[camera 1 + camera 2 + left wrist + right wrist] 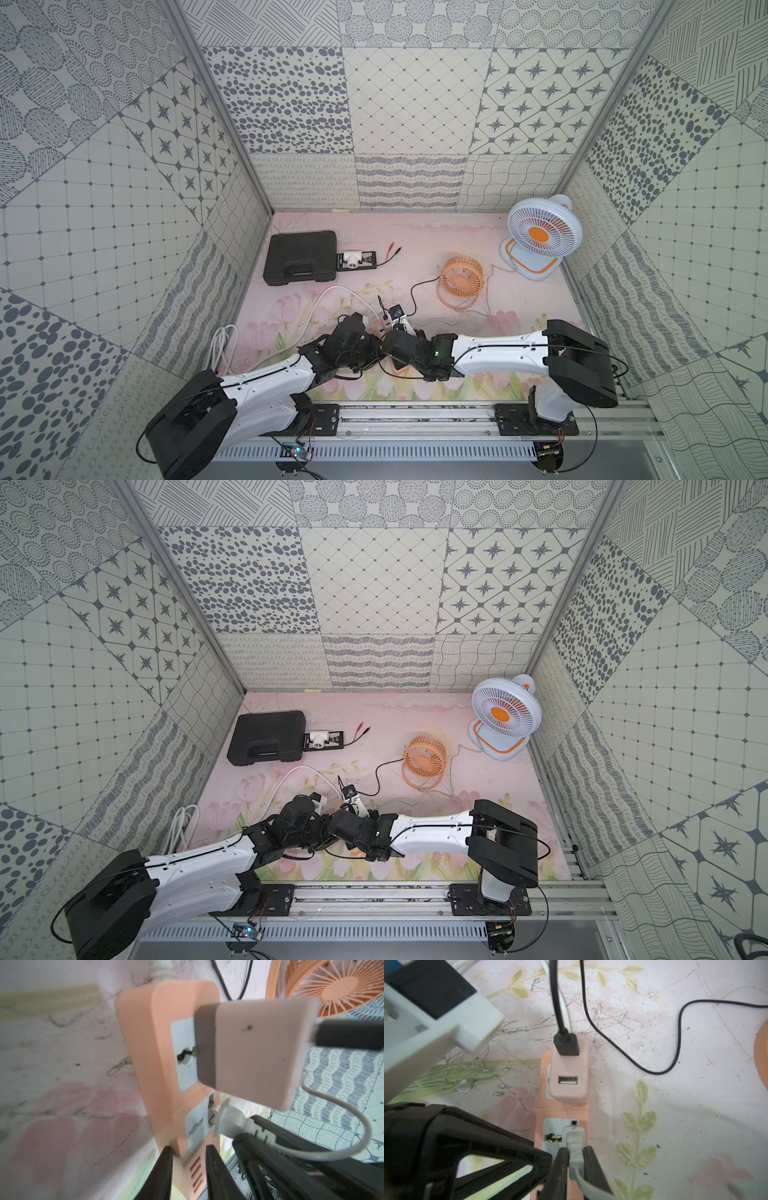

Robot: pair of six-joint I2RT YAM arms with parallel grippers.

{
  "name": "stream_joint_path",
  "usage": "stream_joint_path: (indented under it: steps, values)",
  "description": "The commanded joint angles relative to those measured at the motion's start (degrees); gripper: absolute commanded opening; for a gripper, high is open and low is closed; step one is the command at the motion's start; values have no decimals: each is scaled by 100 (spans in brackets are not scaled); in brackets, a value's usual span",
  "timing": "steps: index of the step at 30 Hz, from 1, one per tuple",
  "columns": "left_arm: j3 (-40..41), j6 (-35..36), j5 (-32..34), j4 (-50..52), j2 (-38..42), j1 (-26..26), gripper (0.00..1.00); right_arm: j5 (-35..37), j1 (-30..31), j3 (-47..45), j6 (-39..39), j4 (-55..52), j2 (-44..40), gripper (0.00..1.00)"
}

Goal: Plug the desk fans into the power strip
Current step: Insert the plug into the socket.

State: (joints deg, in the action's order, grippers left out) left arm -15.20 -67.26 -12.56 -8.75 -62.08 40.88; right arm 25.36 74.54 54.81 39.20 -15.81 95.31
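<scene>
From high over the base rail (pixel 415 419), the stereo pair looks down and forward toward the back wall (pixel 415 124). It stands far enough off to take in the whole flowered mat (pixel 478 245), the left arm (pixel 266 382), the right arm (pixel 498 353) and the orange-and-white fan (pixel 540 232) in the far right corner. Both top views show nearly the same scene, shifted slightly sideways. The left wrist camera sits very close, sighting past the left gripper (pixel 188 1150) along the power strip (pixel 145 1043) at a low slant, with the orange fan (pixel 336 987) behind. The right wrist camera looks almost straight down past the right gripper (pixel 575 1148) onto the same strip. Both wrist views share the strip, the pink adapter (pixel 259 1049) and the white plug (pixel 230 1120). From above, that spot is small and half hidden by the arms.
</scene>
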Motion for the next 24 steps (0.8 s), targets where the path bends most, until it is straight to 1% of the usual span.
stream_joint_path:
  steps: [1, 8, 14, 24]
  values:
    - [-22, 132, -260, -417, -181, 103, 32, -497, 157, 63, -62, -132, 214, 0]
    - [-65, 170, -67, -262, -157, 108, 32, -504, 164, 20, -62, -126, 208, 0]
    - [-69, 149, 39, -103, -312, 104, 29, -557, 162, -5, -53, -115, 107, 0]
    - [-131, 204, 321, 373, -236, 104, 28, -638, 153, -29, -91, -123, 295, 0]
